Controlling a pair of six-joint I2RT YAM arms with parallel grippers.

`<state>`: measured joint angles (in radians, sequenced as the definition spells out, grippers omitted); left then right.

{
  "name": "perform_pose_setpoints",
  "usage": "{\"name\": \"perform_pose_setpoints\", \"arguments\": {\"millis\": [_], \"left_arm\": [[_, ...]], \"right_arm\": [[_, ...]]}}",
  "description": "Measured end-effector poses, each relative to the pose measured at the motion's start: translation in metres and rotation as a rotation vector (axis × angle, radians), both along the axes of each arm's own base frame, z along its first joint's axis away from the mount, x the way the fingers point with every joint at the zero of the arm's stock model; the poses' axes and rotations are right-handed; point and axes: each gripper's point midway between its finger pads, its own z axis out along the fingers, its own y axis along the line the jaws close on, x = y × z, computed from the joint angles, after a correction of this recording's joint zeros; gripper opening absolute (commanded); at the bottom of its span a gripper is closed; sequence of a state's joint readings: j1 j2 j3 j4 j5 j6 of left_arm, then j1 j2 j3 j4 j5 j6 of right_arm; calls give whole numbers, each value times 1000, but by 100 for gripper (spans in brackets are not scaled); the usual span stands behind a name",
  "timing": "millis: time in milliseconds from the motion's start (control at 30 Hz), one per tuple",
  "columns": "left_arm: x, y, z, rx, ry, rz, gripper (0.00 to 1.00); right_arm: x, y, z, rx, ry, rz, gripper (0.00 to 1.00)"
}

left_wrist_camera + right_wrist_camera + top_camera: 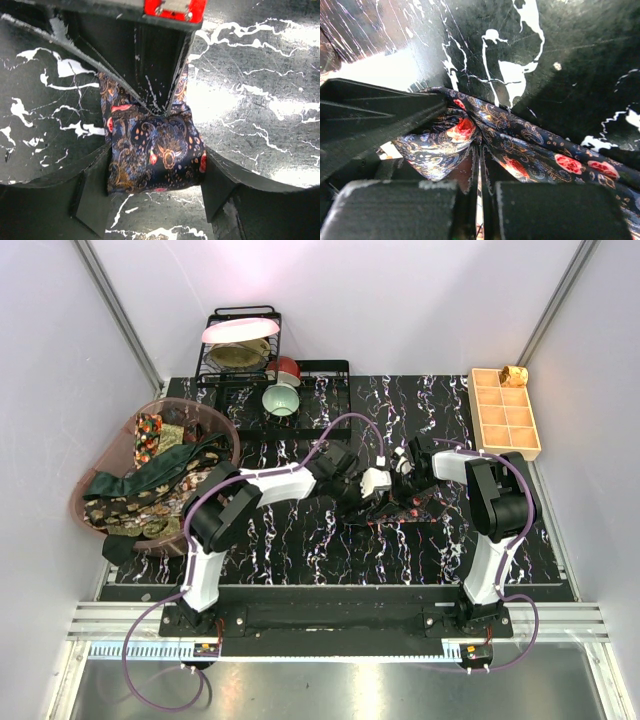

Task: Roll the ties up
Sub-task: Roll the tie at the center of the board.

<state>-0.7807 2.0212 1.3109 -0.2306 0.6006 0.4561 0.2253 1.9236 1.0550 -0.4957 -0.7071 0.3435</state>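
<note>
A dark navy paisley tie (408, 508) with red flowers lies on the black marbled mat at the middle of the table, and both grippers meet over its left end. In the left wrist view its folded, puffed end (155, 150) fills the space between my left gripper's (156, 162) fingers (92, 192), touching both. My right gripper (161, 102) pinches the same fabric from the far side. In the right wrist view, my right gripper (480, 157) is shut on gathered tie fabric (520, 140). More ties (150, 480) are heaped in the pink basket (228, 432).
The pink basket stands at the left edge of the mat. A black wire rack (240, 345) with dishes, a green bowl (281, 400) and a red item (289, 367) stand at the back. A tan gridded tray (505, 412) sits at the back right.
</note>
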Motion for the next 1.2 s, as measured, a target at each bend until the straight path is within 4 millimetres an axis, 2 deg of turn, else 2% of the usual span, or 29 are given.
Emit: {"name": "perform_pose_setpoints", "arguments": {"millis": [133, 267, 367, 400, 500, 567, 633, 700, 833, 900, 1000, 1200], "left_arm": [[-1, -5, -3, 2, -20, -12, 61], [0, -5, -4, 13, -42, -17, 49], [0, -5, -5, 24, -58, -25, 36], [0, -6, -5, 28, -66, -31, 29], [1, -4, -6, 44, -81, -41, 21], [1, -2, -6, 56, -89, -44, 20], [1, 0, -7, 76, -94, -49, 19], [1, 3, -7, 95, -98, -53, 19], [1, 9, -8, 135, -99, -62, 20], [1, 10, -8, 146, -99, -66, 21], [2, 11, -8, 167, -88, -72, 22], [2, 13, -7, 193, -75, -78, 22]], "right_arm": [[0, 0, 0, -1, -2, 2, 0], [0, -1, 0, -1, -2, 2, 0], [0, -1, 0, -1, -3, 2, 0], [0, -1, 0, -1, -3, 2, 0], [0, -1, 0, 3, -5, 6, 10], [0, -2, 2, 7, -7, 10, 21], [2, -5, 4, 8, -10, 10, 26], [4, -12, 8, 13, -16, 0, 36], [13, -26, 26, 41, -56, -29, 51], [15, -26, 37, 72, -83, -33, 59], [16, -17, 48, 142, -109, -27, 60], [8, 0, 45, 211, -101, -3, 57]]}}
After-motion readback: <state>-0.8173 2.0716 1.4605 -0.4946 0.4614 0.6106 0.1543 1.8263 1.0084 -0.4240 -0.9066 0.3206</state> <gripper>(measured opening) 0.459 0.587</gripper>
